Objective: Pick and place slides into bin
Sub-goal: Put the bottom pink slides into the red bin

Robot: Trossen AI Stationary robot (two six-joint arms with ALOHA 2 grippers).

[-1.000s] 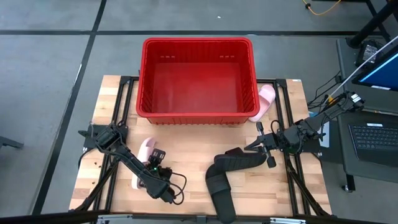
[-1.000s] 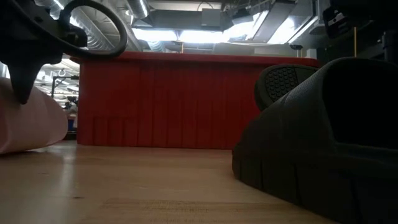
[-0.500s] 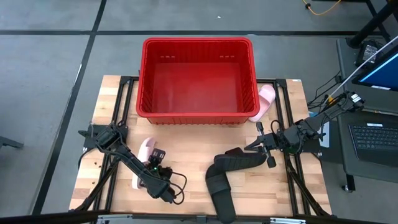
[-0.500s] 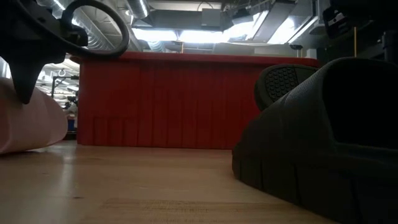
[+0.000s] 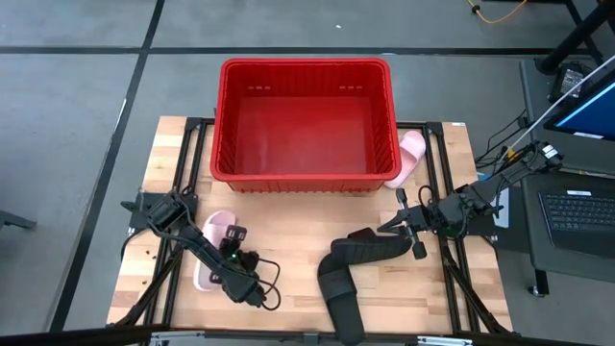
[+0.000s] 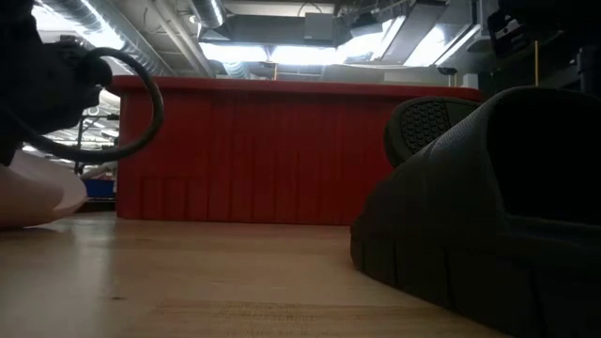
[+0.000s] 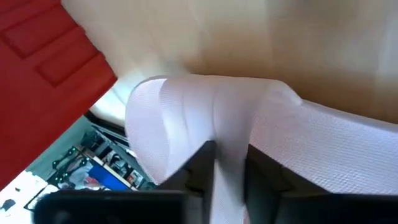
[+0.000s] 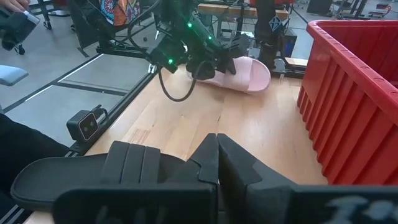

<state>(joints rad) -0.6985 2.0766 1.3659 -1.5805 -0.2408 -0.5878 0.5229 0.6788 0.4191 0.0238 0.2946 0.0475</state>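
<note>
Left hand [image 5: 219, 258] pinches the textured strap of a pale pink slide [image 5: 210, 246] on the wooden desk [image 5: 288, 240]. Right hand [image 5: 382, 229] hovers empty above a ridged black slide [image 5: 365, 249] near the ribbed red bin [image 5: 306, 178].

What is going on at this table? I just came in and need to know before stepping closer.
Two dark robot arms are loading sandals into a large red plastic basket, whose visible interior holds none yet. The left gripper is clamped on the strap of a pale pink slip-on sandal at the table's front left. The right gripper hovers empty above a black slip-on sandal; a second black sandal lies beside it. Another pink sandal rests against the basket's right wall.
</note>
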